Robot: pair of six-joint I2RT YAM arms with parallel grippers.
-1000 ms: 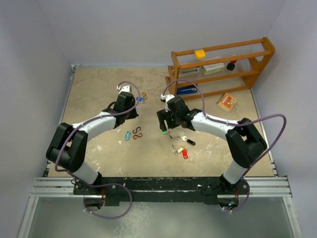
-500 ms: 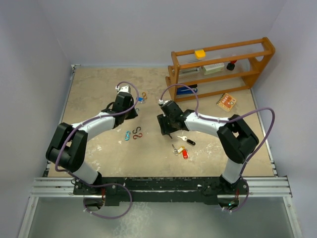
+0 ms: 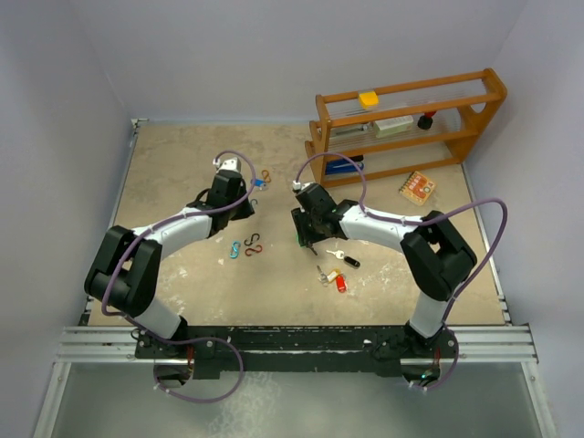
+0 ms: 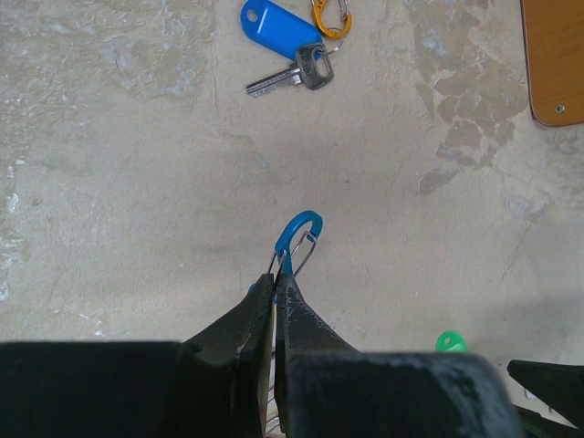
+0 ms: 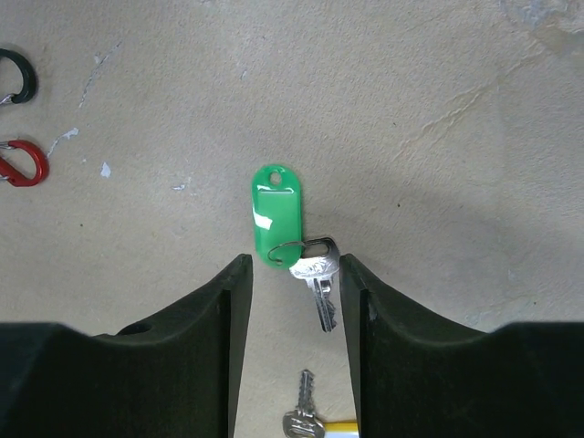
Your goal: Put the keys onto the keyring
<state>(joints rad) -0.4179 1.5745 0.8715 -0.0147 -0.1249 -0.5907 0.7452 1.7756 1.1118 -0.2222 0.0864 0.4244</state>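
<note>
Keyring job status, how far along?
Done: the blue-tagged key looks hooked to an orange clip, though the join is too small to confirm. In hand: the left end effector is shut on a blue clip; the right end effector is open, straddling the green-tagged key, not gripping. Left: that key, plus the black, yellow and red keys lying loose nearby.

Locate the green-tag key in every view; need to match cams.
Top external: green-tag key mid-table, at the tips of the right hand.
Left wrist: probably the green sliver at bottom right, partly hidden.
Right wrist: centre of frame, between the open fingers.
Shared landmark: red clip, left of the key in top external and at the left edge of right wrist; not in left wrist.
</note>
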